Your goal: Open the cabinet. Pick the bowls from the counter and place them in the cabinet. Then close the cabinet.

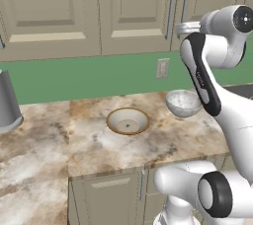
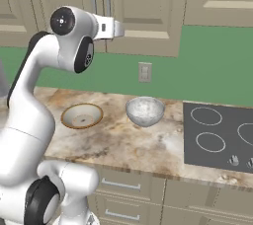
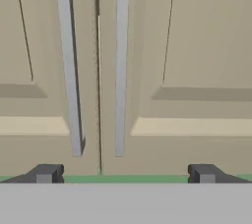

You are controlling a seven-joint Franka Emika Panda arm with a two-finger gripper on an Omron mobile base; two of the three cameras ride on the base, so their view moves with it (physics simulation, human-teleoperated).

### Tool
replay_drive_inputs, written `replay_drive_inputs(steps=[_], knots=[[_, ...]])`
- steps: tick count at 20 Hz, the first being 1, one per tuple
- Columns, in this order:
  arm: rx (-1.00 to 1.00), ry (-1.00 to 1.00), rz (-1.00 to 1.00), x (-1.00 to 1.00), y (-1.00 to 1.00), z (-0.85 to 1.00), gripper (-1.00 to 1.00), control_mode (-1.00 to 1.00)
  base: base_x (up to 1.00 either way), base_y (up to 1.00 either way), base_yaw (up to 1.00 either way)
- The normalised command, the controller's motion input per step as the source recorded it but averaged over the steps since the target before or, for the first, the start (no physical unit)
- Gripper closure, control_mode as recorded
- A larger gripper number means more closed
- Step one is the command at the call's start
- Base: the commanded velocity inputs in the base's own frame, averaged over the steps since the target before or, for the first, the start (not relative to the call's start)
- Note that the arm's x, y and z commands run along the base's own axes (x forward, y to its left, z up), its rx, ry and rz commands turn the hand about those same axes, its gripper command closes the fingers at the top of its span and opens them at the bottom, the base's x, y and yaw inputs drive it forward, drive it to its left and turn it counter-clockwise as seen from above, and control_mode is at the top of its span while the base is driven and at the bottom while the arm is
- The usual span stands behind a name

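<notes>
The cabinet (image 1: pixel 138 7) (image 2: pixel 138 7) hangs above the counter (image 1: pixel 94 145) (image 2: pixel 123 145), both panelled doors shut. In the hand view its two long silver handles (image 3: pixel 69 70) (image 3: pixel 120 70) stand close ahead, either side of the centre seam. My gripper (image 3: pixel 125 174) (image 2: pixel 121 27) is raised in front of the lower ends of these handles, open, with nothing between its fingers and touching neither handle. Both bowls rest on the counter below: the cream bowl (image 1: pixel 127 121) (image 2: pixel 82 115) with the orange-brown rim, and to its right the mottled grey-white bowl (image 1: pixel 183 103) (image 2: pixel 145 111).
A tall grey cylinder (image 1: pixel 7 103) stands at the counter's far left. A dark stovetop (image 2: pixel 220 135) lies to the right of the bowls. A wall outlet (image 1: pixel 162 68) (image 2: pixel 145 72) sits on the green backsplash. Low cabinets (image 1: pixel 113 194) run under the counter.
</notes>
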Motion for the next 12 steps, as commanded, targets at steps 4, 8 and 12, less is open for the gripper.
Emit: replay_drive_inputs(steps=[4, 8, 12], knots=[[0.00, 0.00, 0.00, 0.34, 0.07, -0.16, -1.00, -1.00, 0.00, 0.00, 0.00], [0.01, 0.00, 0.00, 0.40, 0.02, -0.19, -1.00, -1.00, 0.00, 0.00, 0.00], [0.01, 0.00, 0.00, 0.49, 0.00, -0.16, -1.00, -1.00, 0.00, 0.00, 0.00]])
